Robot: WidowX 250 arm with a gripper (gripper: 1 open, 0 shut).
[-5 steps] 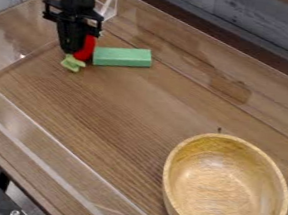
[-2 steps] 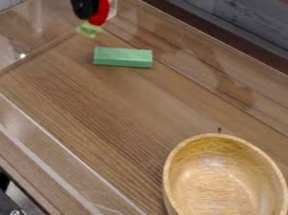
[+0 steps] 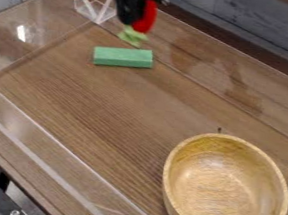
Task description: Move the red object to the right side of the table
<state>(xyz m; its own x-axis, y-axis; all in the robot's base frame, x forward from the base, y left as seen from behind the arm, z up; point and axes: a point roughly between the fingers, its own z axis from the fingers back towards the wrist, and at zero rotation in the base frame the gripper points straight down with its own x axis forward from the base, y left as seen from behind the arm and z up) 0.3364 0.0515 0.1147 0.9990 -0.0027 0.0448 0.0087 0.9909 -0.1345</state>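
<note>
Fingers (image 3: 136, 16) clamp the red object (image 3: 145, 17) — no legible writing visible.

We see a flat green block (image 3: 123, 58) lying toward the far left part of the counter (image 3: 131, 118). A round wooden bowl (image 3: 225, 190) sits empty and upright at the near right corner, well apart from it.

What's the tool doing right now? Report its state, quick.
Tool: closed on the red object, held in the air above the green block and the table.
</note>
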